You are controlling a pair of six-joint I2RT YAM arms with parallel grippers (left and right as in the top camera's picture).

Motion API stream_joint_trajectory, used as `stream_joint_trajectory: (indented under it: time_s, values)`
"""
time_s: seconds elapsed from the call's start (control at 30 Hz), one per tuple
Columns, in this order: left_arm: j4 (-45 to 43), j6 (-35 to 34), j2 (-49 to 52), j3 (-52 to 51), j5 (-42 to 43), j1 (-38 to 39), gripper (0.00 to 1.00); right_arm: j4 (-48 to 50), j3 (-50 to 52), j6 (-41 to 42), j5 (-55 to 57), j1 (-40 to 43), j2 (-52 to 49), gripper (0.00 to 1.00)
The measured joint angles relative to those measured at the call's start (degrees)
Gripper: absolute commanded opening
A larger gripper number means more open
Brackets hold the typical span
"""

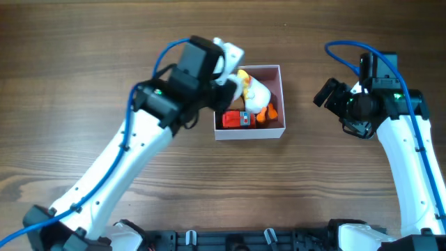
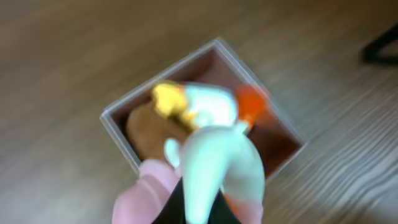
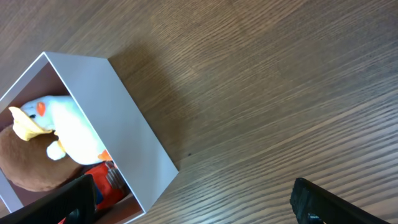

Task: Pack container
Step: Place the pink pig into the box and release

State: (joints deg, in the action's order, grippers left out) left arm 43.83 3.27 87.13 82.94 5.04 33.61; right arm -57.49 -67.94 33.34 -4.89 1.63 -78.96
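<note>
The container (image 1: 281, 97) is a small square white-walled box at the table's middle. It holds a white duck toy (image 1: 256, 94) with a yellow beak and orange feet, a red toy (image 1: 237, 119) and a brown toy (image 3: 25, 165). My left gripper (image 1: 221, 66) hovers over the container's upper left corner, shut on a pale white toy (image 2: 214, 165) between its black fingers (image 2: 205, 208). The left wrist view shows the container (image 2: 115, 127) and the duck (image 2: 208, 102) below. My right gripper (image 1: 326, 92) is open and empty, to the right of the container (image 3: 118, 106).
The table is brown wood grain (image 1: 334, 181). Blue cables run along both arms. Bare wood lies between my right gripper's fingers (image 3: 199, 205) in the right wrist view.
</note>
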Motion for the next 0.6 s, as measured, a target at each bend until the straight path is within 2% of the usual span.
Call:
stream_joint_trajectory:
  time_s: [0.1, 0.23, 0.27, 0.3, 0.37, 0.4, 0.43, 0.6]
  values:
    - [-7.85, 2.95, 5.01, 0.09, 0.00, 4.20, 0.04, -0.22, 0.00, 0.00, 0.00, 0.00, 0.00, 0.99]
    - [-13.46, 5.92, 22.43, 0.15, 0.87, 9.46, 0.04, -0.35, 0.00, 0.00, 0.00, 0.00, 0.00, 1.00]
    - [-13.64, 5.97, 23.98, 0.09, 1.09, 10.03, 0.06, -0.35, 0.00, 0.00, 0.00, 0.00, 0.00, 1.00]
    - [-13.68, 5.97, 24.81, 0.09, 1.16, 10.60, 0.27, -0.37, 0.00, 0.00, 0.00, 0.00, 0.00, 0.99]
    - [-13.25, 6.16, 25.92, 0.09, 1.36, 12.33, 0.54, -0.33, 0.00, 0.00, 0.00, 0.00, 0.00, 0.99]
    - [-13.27, 6.36, 26.16, 0.09, 1.70, 13.14, 0.59, -0.33, 0.00, 0.00, 0.00, 0.00, 0.00, 0.99]
    - [-13.38, 6.38, 26.29, 0.09, 1.70, 13.38, 0.98, -0.33, 0.00, 0.00, 0.00, 0.00, 0.00, 1.00]
    - [-13.40, 6.56, 26.12, 0.17, 0.31, 13.11, 1.00, -0.35, 0.00, 0.00, 0.00, 0.00, 0.00, 0.99]
